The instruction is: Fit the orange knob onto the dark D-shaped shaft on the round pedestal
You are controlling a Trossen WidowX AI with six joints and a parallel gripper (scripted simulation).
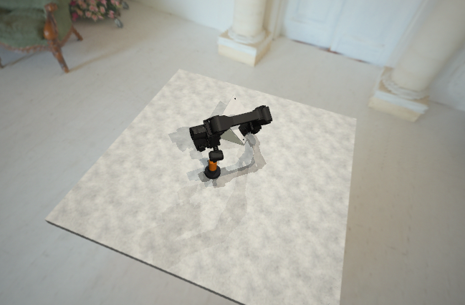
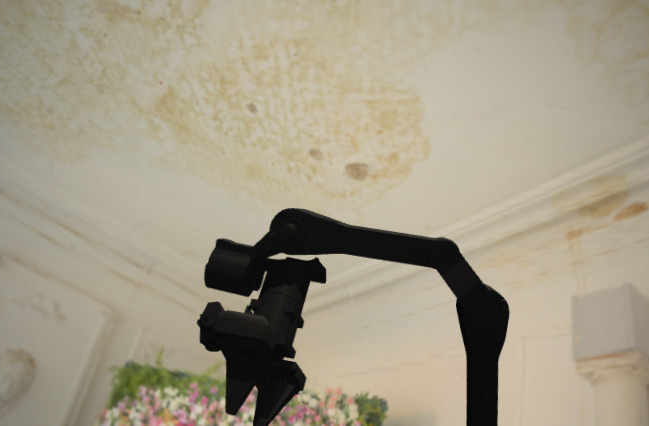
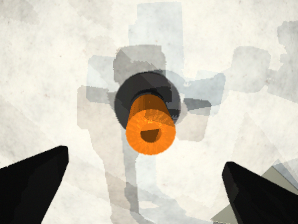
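Looks nearly finished. Orange knob standing upright on the dark round pedestal, near the middle of the table. Hand spread wide, holding nothing, fingers well apart from the knob on both sides. Letting go: done. Seating: probably complete, though hard to confirm from above. Left to do, if fully down: only backing away.

We record an orange knob, a black round pedestal, and a cream tabletop mottled with grey.
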